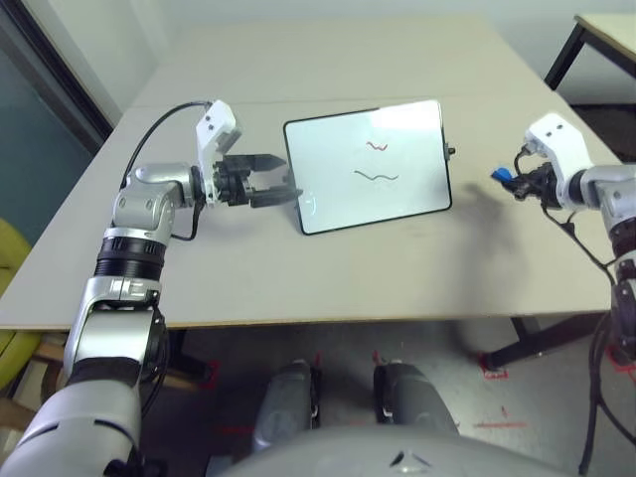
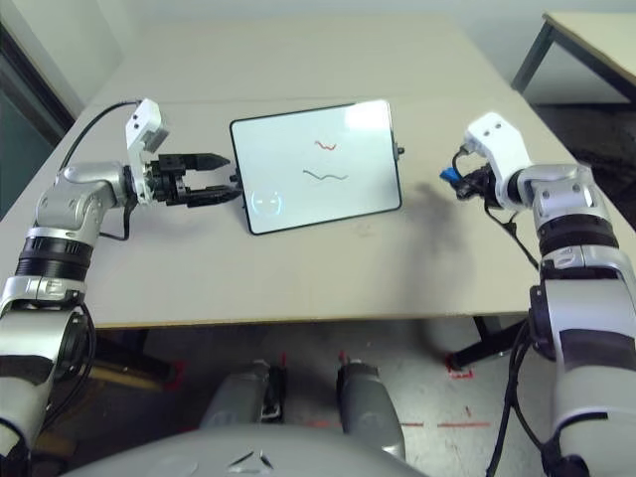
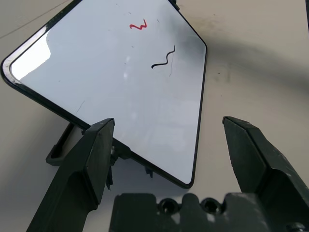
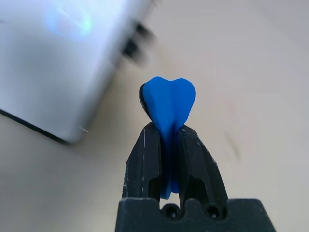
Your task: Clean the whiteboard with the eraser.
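Note:
The whiteboard (image 1: 368, 164) lies in the middle of the table, a glossy white panel in a thin black frame, marked with a red squiggle (image 1: 377, 147) and a black squiggle (image 1: 376, 178). My left gripper (image 1: 281, 182) is open right at the board's left edge, fingers (image 3: 94, 154) spread around its near-left corner (image 3: 188, 181). My right gripper (image 1: 508, 180) hovers to the right of the board, a short way off its edge, shut on the blue eraser (image 4: 169, 104), whose rounded end sticks out past the fingertips.
The beige table (image 1: 328, 268) has bare room in front of and behind the board. A second table (image 1: 596, 40) stands at the far right. A black cable (image 1: 164, 124) loops off my left wrist.

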You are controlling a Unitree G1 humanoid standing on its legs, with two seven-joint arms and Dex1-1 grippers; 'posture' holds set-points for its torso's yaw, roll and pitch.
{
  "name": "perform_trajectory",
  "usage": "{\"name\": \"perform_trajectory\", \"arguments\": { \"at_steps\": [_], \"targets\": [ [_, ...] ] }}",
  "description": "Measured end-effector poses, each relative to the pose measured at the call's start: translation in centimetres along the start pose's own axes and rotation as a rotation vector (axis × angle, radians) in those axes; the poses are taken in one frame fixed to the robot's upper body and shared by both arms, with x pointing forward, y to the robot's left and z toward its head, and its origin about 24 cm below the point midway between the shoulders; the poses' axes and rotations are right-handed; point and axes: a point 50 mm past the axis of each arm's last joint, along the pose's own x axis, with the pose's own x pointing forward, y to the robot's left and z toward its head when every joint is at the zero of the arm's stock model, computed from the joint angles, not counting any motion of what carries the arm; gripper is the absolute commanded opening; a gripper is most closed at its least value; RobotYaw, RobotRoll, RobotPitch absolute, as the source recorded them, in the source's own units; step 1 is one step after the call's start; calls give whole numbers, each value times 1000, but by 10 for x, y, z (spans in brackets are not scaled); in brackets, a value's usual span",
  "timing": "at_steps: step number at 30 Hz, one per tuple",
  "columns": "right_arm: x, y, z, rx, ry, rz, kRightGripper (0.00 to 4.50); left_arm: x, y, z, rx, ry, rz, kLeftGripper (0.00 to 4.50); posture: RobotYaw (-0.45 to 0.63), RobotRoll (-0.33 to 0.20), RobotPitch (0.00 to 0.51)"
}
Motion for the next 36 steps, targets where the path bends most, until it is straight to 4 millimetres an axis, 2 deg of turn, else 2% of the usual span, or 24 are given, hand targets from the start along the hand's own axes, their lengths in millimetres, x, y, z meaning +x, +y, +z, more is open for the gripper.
{"name": "perform_trajectory", "arguments": {
  "at_steps": [8, 14, 30, 36],
  "targets": [
    [5, 49, 48, -95, -146, 88, 222, 0, 3, 7, 24, -10, 6, 4500, 98, 0, 59],
    [24, 79, 68, -117, -203, 114, 221, 0, 5, 5, 12, -8, 12, 4500, 97, 0, 52],
    [63, 100, 64, -278, -114, 9, 215, 0, 4, 5, 16, -11, 13, 4500, 108, 0, 52],
    [72, 100, 64, -331, -107, -53, 214, 0, 4, 3, 4, -8, 15, 4500, 114, 0, 60]
  ]
}}
